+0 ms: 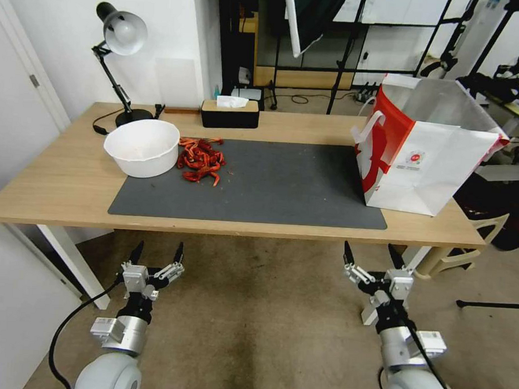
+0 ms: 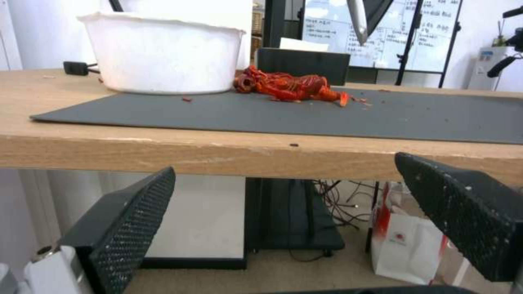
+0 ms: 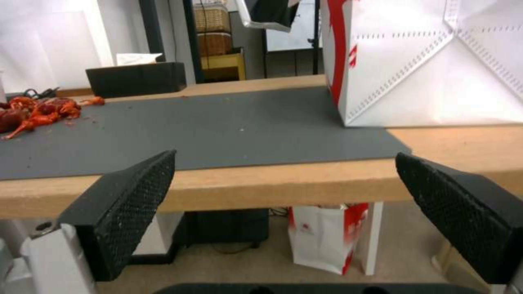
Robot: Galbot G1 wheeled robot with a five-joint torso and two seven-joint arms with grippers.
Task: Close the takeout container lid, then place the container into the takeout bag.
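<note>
Nearest the robot, both arms hung low in front of the table's near edge, over the carpet. The left gripper (image 1: 158, 254) sat below the near left part of the table (image 1: 57, 184), its black fingers (image 2: 128, 222) spread wide with nothing between them. The right gripper (image 1: 372, 253) matched it under the near right part, fingers (image 3: 122, 212) just as wide apart and holding nothing.

Past the edge lay the dark grey mat (image 1: 271, 183), stretching across the middle of the tabletop. At the mat's far left corner stood the big white bowl (image 1: 142, 146), and just right of it, touching or nearly touching its side, a heap of red crayfish shells (image 1: 200, 159) with small crumbs scattered around.

On the right, the takeout bag (image 1: 424, 151) stood upright and open, red side panel facing the mat, one corner resting on the mat's right edge, small red round logo on its white face.

Farther back, a black tissue box (image 1: 229, 114) sat at the far edge, and a desk lamp (image 1: 121, 42) rose at the far left
</note>
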